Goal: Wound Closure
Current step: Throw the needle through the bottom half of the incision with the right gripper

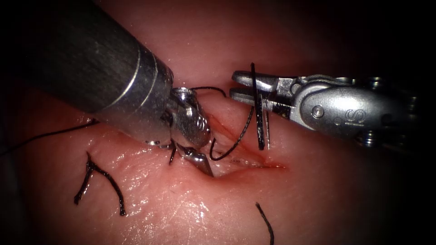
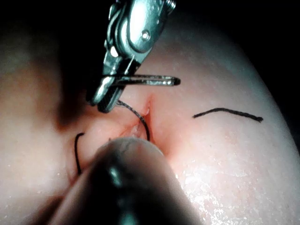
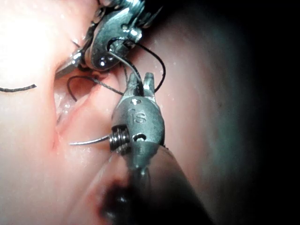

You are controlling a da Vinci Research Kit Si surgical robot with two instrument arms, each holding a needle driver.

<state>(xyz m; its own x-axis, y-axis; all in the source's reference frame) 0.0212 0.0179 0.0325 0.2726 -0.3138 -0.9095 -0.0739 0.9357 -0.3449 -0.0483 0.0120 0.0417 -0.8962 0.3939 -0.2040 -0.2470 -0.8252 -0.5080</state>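
The right tool is clenched on the needle, gripping it partway along its curve; the needle hangs clear of the tissue, just right of the cut. The thread loops from the right tool down toward the cut. The left tool has its tip down at the left lip of the cut; I cannot tell whether it grips anything. The cut gapes, its edges apart, with red fluid along its right end, so closure looks far from finished. Cut ends of thread lie on the tissue well left of the cut, and another lies below it. The tissue is wet and glossy, pale pink; beyond it, everything around is dark.
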